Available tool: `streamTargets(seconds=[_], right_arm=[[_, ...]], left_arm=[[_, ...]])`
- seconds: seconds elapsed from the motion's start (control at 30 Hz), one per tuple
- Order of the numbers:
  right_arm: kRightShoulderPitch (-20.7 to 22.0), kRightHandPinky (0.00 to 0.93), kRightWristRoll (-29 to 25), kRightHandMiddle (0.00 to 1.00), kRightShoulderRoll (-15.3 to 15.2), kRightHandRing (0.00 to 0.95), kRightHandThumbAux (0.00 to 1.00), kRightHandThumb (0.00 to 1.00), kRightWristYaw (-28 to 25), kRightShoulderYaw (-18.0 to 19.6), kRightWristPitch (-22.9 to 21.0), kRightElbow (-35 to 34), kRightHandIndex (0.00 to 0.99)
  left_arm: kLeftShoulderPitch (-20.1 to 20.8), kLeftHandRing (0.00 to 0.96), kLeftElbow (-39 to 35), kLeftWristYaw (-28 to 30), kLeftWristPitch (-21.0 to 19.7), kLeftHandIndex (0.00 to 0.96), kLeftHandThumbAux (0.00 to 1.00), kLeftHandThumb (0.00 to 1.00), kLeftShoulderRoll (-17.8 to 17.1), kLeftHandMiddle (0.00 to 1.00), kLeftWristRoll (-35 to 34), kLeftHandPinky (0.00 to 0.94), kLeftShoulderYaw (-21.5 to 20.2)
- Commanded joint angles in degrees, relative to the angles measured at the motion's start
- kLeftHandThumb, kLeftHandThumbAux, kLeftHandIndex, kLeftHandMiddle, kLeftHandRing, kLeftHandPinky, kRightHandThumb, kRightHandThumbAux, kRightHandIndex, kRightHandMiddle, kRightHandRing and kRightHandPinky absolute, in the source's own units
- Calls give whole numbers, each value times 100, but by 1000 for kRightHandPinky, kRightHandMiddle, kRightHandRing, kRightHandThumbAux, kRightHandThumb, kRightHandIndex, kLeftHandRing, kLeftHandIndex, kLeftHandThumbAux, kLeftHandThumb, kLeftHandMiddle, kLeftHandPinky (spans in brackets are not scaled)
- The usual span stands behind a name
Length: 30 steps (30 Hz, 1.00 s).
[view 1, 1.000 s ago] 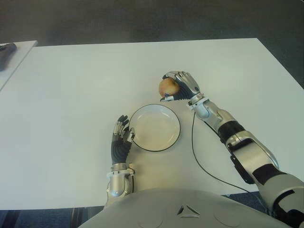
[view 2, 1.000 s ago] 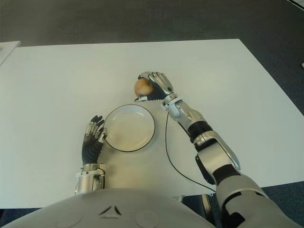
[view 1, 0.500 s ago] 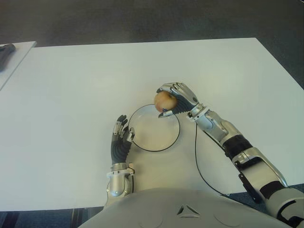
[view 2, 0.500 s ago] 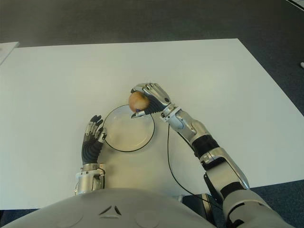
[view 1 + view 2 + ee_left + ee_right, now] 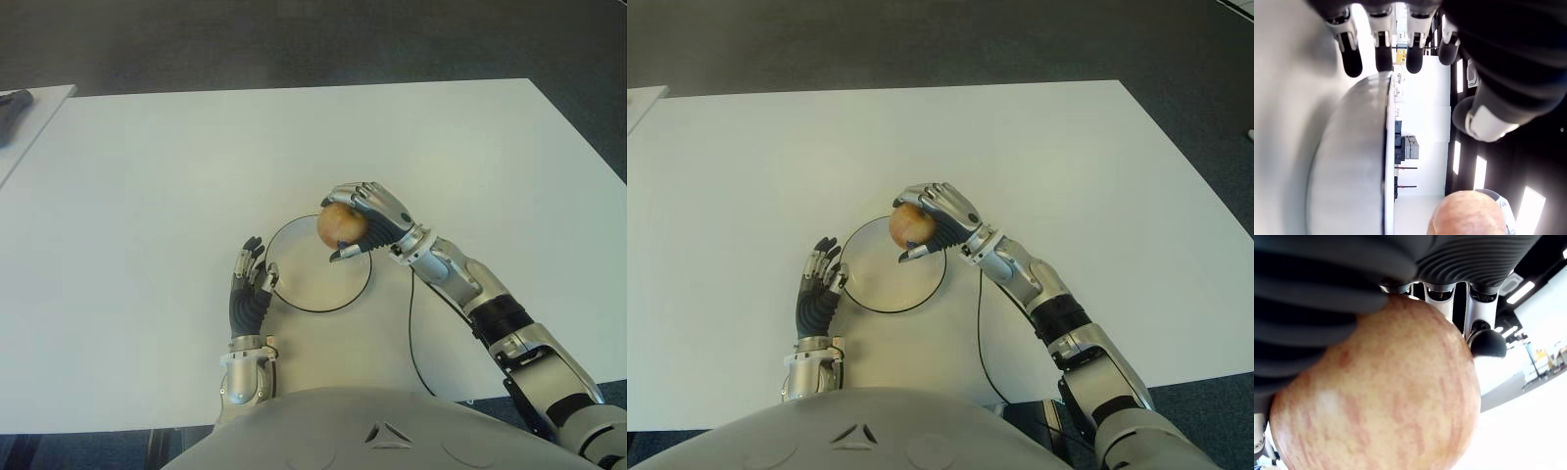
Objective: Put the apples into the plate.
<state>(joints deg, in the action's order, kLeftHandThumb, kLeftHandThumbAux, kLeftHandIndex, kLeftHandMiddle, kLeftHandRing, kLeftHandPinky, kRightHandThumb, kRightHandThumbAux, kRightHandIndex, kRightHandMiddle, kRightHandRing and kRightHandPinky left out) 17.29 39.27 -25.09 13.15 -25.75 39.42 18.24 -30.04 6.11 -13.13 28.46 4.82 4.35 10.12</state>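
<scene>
A yellow-red apple (image 5: 339,226) is held in my right hand (image 5: 364,221), whose fingers curl over it above the far right part of the white plate (image 5: 299,289). In the right wrist view the apple (image 5: 1381,396) fills the frame under the fingers. The plate has a dark rim and holds nothing. My left hand (image 5: 249,284) shows at the plate's left edge with its fingers straight and nothing in them; its wrist view shows the plate rim (image 5: 1386,147) beside those fingers and the apple (image 5: 1469,215) farther off.
The white table (image 5: 147,196) stretches wide around the plate. A thin black cable (image 5: 411,333) runs from my right wrist toward the near edge. A second white surface with a dark object (image 5: 15,101) sits at the far left.
My right hand has carried the apple from beyond the plate's far right rim toward me, so it now hangs over the plate. The left hand has not moved.
</scene>
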Motion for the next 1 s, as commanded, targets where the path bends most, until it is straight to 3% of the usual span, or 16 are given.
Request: streamTargets(seconds=[0.03,1.0], right_arm=[[-220,857,-50,892,-52,877,718,711,-203,46,112,-291,438],[169,874,774,914,320,879,715,713,263,-328,583,348,438]], left_arm=[[34,133,985,-48,-688,117,612,290,331,122,-170,196,-99],[70,130,970,-96,-624,107,629,300,347,125,-154,159,-82]])
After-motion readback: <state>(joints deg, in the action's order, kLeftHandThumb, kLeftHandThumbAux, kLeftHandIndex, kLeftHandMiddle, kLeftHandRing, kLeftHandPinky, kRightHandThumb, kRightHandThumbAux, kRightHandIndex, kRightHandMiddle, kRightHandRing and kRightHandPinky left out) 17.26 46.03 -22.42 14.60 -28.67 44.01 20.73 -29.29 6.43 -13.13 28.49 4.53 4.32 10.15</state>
